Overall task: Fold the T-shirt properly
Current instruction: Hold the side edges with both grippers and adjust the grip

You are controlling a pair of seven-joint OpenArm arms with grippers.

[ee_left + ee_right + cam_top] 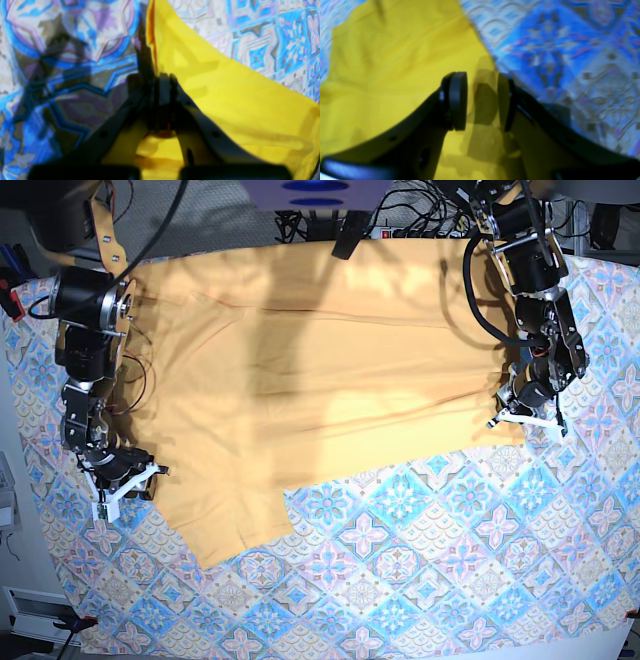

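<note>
The yellow-orange T-shirt (320,370) lies spread across the far half of the table, with a flap reaching toward the front left. At the shirt's right edge, my left gripper (522,412) is shut on the cloth. In the left wrist view its fingertips (163,80) pinch a raised fold of the T-shirt (225,95). My right gripper (130,480) is at the shirt's left edge, low over the table. Seen from the right wrist, that gripper (482,100) stands open, and the T-shirt (382,62) lies flat beneath the gap, not pinched.
A blue-and-pink tile-patterned tablecloth (420,560) covers the table and shows bare along the front and right. Cables and equipment (400,210) crowd the back edge. Both arms (85,330) rise from the far corners.
</note>
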